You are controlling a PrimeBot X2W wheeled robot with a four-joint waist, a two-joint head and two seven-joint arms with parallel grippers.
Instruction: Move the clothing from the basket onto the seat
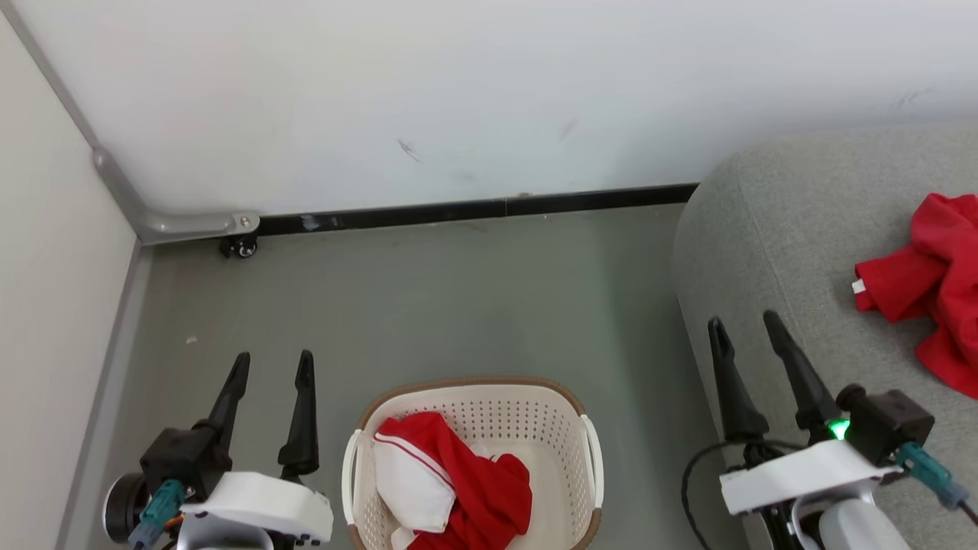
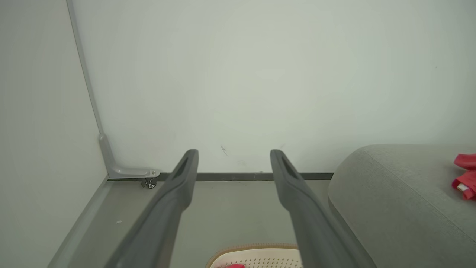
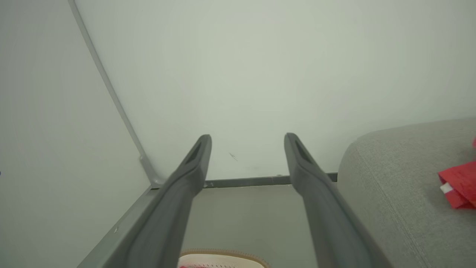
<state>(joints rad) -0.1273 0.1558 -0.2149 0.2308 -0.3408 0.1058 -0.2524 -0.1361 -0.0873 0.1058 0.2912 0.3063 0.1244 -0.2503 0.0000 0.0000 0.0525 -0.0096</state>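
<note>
Two garments (image 1: 489, 489), one basket (image 1: 474, 384), one seat (image 1: 772, 237)

A small caster (image 1: 239, 247) sits under a grey bracket (image 1: 191, 224) by the black baseboard (image 1: 474, 208).

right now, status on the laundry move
Left tool open, empty; right tool open, empty. Red clothing in basket, another red piece on seat. Nothing blocking the basket.

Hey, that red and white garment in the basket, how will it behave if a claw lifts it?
Probably floppy: the garment lies crumpled in soft folds, so it should hang from wherever it is pinched. Likely light, since it looks like thin fabric. A trailing end might drag over the basket rim on the way out.
</note>
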